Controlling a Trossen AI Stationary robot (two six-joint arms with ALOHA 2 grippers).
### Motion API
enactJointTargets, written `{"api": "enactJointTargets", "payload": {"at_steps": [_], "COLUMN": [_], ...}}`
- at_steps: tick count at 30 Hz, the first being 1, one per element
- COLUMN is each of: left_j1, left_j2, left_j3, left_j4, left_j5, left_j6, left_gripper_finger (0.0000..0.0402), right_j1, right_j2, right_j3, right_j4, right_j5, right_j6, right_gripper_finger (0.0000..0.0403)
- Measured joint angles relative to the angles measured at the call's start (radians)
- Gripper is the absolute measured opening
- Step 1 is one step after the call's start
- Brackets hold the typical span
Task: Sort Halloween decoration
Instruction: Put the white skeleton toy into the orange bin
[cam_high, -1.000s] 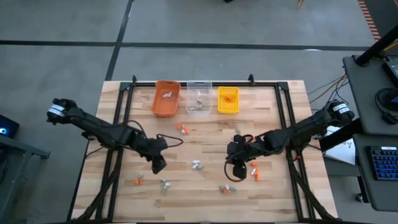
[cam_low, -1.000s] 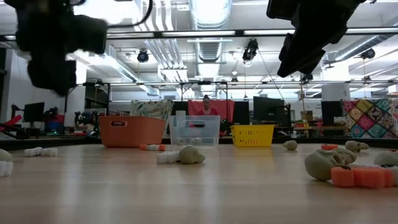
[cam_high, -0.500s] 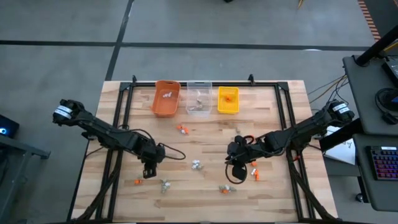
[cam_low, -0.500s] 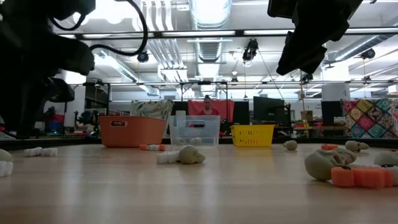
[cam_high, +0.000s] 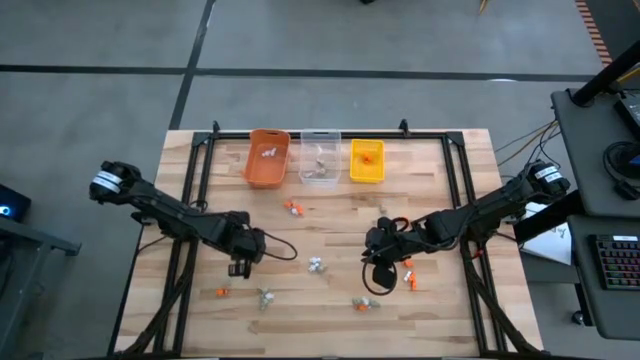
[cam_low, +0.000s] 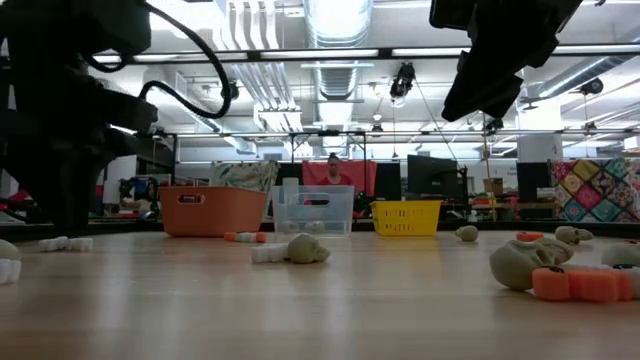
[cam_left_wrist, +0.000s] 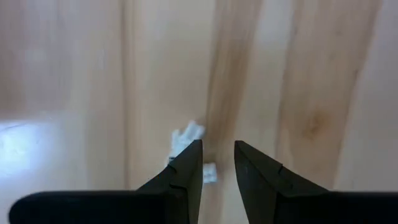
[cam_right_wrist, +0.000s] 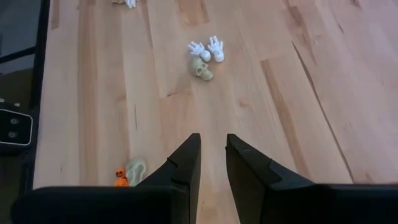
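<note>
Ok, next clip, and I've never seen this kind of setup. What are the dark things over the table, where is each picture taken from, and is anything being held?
They are two robot arms, each ending in a two-finger gripper. One picture looks straight down on the wooden table, one looks level across its top, and one comes from each wrist, past that arm's own fingers.

Scattered on the table are tiny Halloween trinkets: white hands and a tan skull, and orange pieces. At the far edge stand three bins: orange bin, clear bin, yellow bin, each with a few pieces inside.

The left gripper points down over a white trinket. The right gripper hangs above the table. Both have a narrow gap between the fingers, with nothing in it.
</note>
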Motion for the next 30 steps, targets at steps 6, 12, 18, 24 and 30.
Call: {"api": "enactJointTargets", "payload": {"at_steps": [6, 12, 18, 24, 30], "left_j1": [0.000, 0.001, -0.002, 0.000, 0.006], "left_j2": [0.035, 0.091, 0.116, 0.115, 0.115], "left_j3": [-0.002, -0.005, -0.006, -0.006, -0.006], "left_j4": [-0.006, -0.006, -0.010, -0.010, -0.008], "left_j5": [-0.005, -0.030, -0.113, -0.123, -0.154], "left_j6": [0.019, 0.026, 0.032, 0.040, 0.041], "left_gripper_finger": [0.0077, 0.0115, 0.0157, 0.0171, 0.0159], "right_j1": [0.000, 0.000, 0.000, 0.000, 0.000], "right_j2": [0.000, 0.000, 0.000, 0.000, 0.000], "right_j3": [0.000, 0.000, 0.000, -0.001, -0.001], "right_j4": [0.000, 0.000, 0.000, 0.000, 0.000], "right_j5": [0.000, 0.000, 0.000, 0.001, 0.028], "right_j6": [-0.004, -0.005, -0.006, -0.006, -0.016], "right_gripper_finger": [0.0066, 0.0066, 0.0066, 0.0066, 0.0066]}}
